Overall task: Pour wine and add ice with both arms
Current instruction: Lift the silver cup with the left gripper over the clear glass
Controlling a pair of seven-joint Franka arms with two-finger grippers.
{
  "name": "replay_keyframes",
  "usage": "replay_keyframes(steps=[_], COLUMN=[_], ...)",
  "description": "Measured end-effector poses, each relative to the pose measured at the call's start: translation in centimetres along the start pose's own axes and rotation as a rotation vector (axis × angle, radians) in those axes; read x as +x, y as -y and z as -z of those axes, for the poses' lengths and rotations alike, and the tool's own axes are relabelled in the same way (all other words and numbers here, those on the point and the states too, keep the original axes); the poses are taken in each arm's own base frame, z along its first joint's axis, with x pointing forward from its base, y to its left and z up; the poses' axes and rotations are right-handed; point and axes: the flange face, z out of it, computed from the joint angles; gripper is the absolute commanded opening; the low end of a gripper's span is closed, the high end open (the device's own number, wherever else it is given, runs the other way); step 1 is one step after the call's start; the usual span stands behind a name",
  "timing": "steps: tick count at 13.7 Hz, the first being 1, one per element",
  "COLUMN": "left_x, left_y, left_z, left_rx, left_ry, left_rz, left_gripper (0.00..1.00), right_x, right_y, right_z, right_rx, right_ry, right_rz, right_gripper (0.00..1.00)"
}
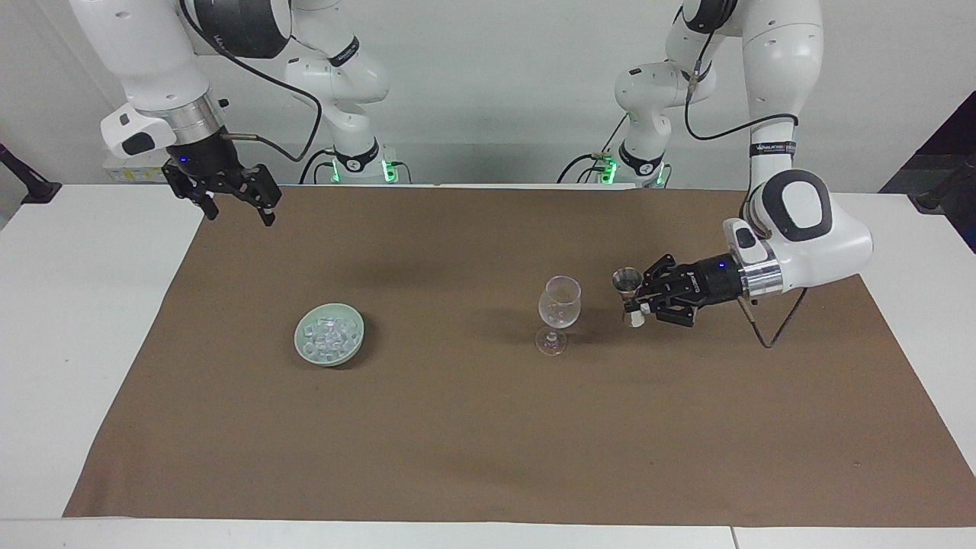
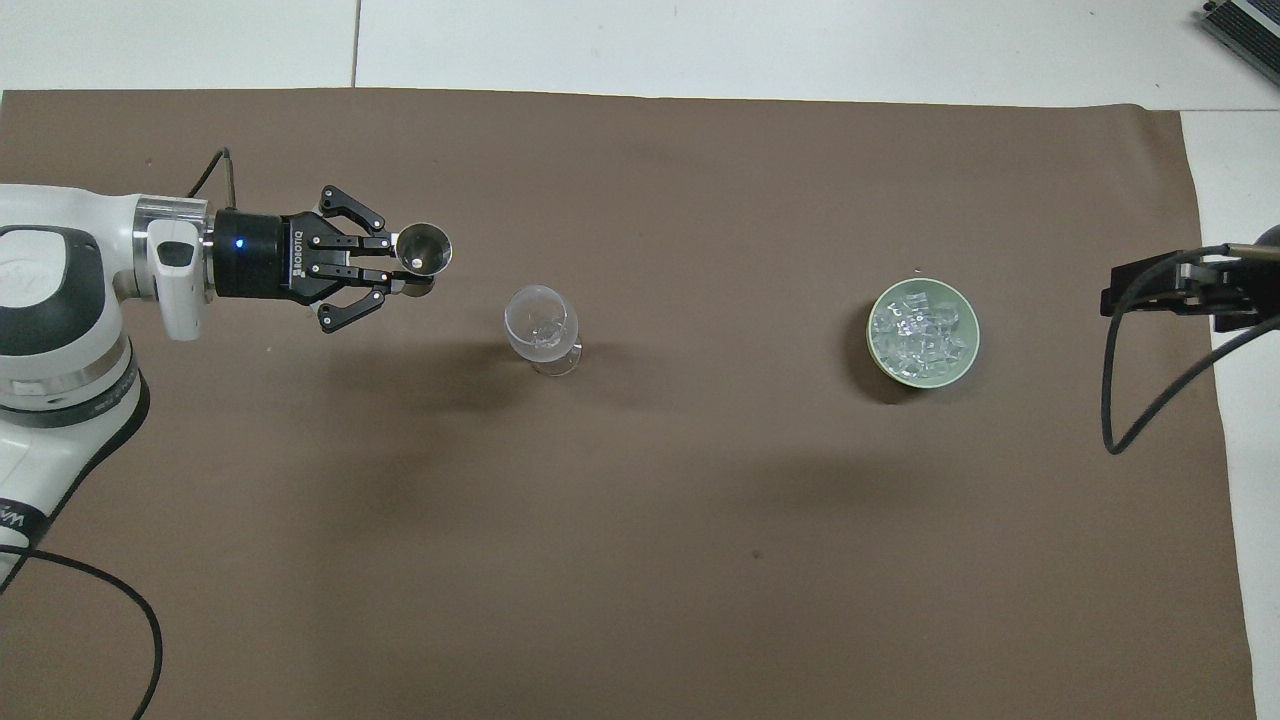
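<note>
— So, what's laid out?

— My table (image 1: 91, 320) wears a brown mat (image 1: 473, 427). My left hand (image 1: 634, 299) pinches a small metal jigger (image 1: 628, 284) upright, raised over the mat beside the stemmed glass (image 1: 559, 314), toward my left arm's end.

— And the right?

— My right hand (image 1: 238, 204) hangs spread and waiting over the mat's side edge at my right arm's end.

— The ice?

— Piled in the green bowl (image 1: 302, 349), ice (image 1: 329, 333) untouched, toward my right arm's end.

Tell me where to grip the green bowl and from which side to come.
Grip the green bowl by its rim, coming straight down from above: it sits low and upright, its wall flares outward, and ice fills the middle. One jaw inside the rim, one outside.
</note>
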Motion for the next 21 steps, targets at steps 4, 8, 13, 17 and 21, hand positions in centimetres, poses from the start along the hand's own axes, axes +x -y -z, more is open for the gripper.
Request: replay_keyframes(steps=[4,8,13,17,21], left_x=[2.3,3.1,3.5,3.7,4.1], left_y=[-0.4,-0.7,-0.8,-1.2,-1.4], left_z=[-1.2,-0.8,-2.1,-3.5,-4.5], left_rx=[-0.009,-0.018,-0.014,-0.022,-0.032], left_ry=[0.112,0.163,0.18,0.209,0.254], left_rz=[0.006,0.019,0.019,0.037,0.042], left_gripper=[0.0,0.0,0.0,0.0,0.0], right_x=[-0.1,-0.1,-0.1,-0.3,-0.5], right_y=[0.1,0.1,0.1,0.1,0.1], right_z=[-0.3,-0.4,-0.5,-0.7,-0.7], right_rx=[-0.001,-0.001,-0.001,-0.002,-0.002], right_ry=[0.007,0.009,0.011,0.016,0.019], right_rz=[0.002,0.002,0.002,0.002,0.002], right_gripper=[1.0,1.0,1.0,1.0,1.0])
